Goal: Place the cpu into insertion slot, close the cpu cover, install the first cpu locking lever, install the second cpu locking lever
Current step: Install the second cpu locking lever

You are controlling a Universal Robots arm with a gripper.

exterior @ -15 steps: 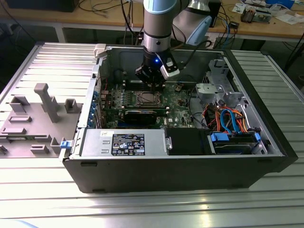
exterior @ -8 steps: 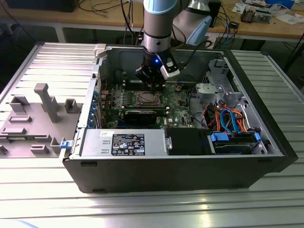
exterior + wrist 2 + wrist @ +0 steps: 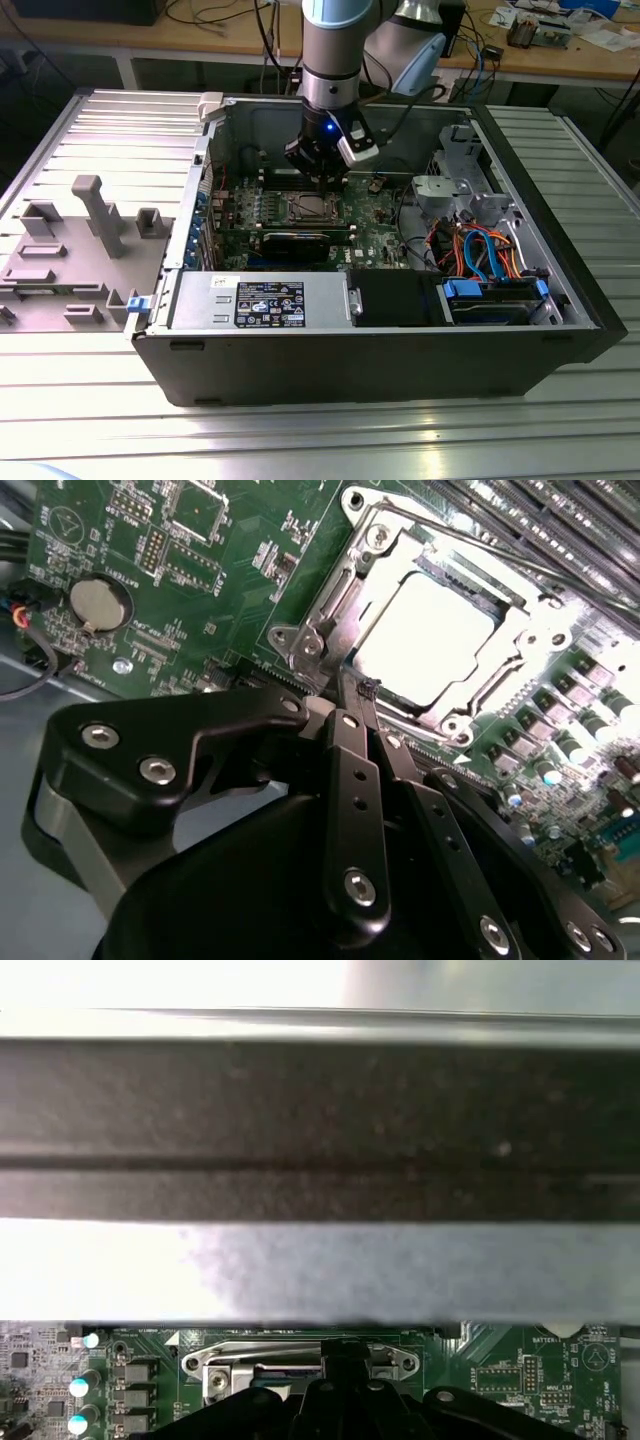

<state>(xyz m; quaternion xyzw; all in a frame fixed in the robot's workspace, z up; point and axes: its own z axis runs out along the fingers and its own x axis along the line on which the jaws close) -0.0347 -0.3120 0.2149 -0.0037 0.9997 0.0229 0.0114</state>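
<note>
The cpu lies flat in the insertion slot of the green motherboard, its silver top showing through the window of the cpu cover. The cover is down over the chip. A thin locking lever runs along the socket's far side. My gripper is shut, its black fingers pressed together, with the tips at the edge of the socket frame. Whether the tips touch a lever I cannot tell. In the exterior view the gripper hangs just above the socket inside the open case. The first wrist view has the gripper at the frame.
The motherboard carries a coin battery and memory slots beside the socket. A long black card, a power supply and coloured cables fill the case. The case wall stands close behind. A grey fixture sits on the exterior view's left.
</note>
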